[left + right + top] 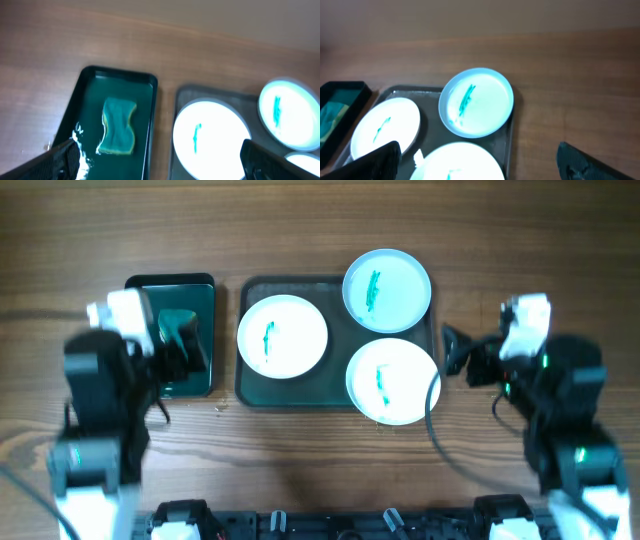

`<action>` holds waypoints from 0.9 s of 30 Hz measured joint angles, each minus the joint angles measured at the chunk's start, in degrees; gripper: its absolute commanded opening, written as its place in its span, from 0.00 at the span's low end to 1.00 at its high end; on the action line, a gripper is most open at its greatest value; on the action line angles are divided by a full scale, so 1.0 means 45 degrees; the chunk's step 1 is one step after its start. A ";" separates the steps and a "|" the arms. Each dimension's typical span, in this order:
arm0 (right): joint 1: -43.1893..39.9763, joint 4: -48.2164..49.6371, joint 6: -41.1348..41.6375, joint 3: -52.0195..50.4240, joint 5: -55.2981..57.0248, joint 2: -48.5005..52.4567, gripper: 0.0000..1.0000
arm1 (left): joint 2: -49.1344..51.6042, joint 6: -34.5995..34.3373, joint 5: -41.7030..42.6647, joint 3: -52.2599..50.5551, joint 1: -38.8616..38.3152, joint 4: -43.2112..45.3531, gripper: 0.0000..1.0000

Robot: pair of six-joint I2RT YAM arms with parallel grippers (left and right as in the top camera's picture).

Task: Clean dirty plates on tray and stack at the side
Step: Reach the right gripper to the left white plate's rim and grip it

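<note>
Since no plate is wiped yet, left gripper [160, 157] hangs wide open, empty, over green sponge [118, 126] in small dark tray [120, 75], 3 smeared plates [282, 334] lie on large dark grey tray [335, 380], right gripper [452, 352] sits open, empty, beside its right rim; judged step: fetch sponge, needing descent and closure.

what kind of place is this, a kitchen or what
Likely a robot lab bench staged for dishwashing, not a kitchen: a wooden table, robot arms on both sides, smeared plates on a tray, a sponge nearby.
</note>
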 measured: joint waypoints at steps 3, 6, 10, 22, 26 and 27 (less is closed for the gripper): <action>-0.0005 -0.2433 -0.0097 0.2667 -0.0199 0.2701 1.00 | 0.3774 0.0073 0.0466 0.3376 0.0000 -0.3089 1.00; 0.0000 -0.4532 -0.0185 0.4833 -0.0495 0.5071 1.00 | 0.6334 0.0083 0.1462 0.5659 0.0000 -0.5202 1.00; -0.0005 -0.4391 -0.0121 0.5455 -0.1049 0.7116 0.99 | 0.8213 0.0083 0.3109 0.6431 0.0000 -0.5537 1.00; 0.3327 -0.1486 0.2574 0.6445 -0.3492 1.1837 0.52 | 0.8869 -0.1608 0.0884 0.6853 -0.0010 -0.6164 1.00; 0.4289 -0.1608 0.3609 0.8281 -0.2890 1.4163 0.40 | 0.9034 -0.3133 -0.1277 0.6965 -0.0010 -0.6533 1.00; 0.4430 -0.1647 0.3740 0.8641 -0.2764 1.4678 0.40 | 0.9044 -0.3473 -0.1695 0.6965 -0.0010 -0.6543 1.00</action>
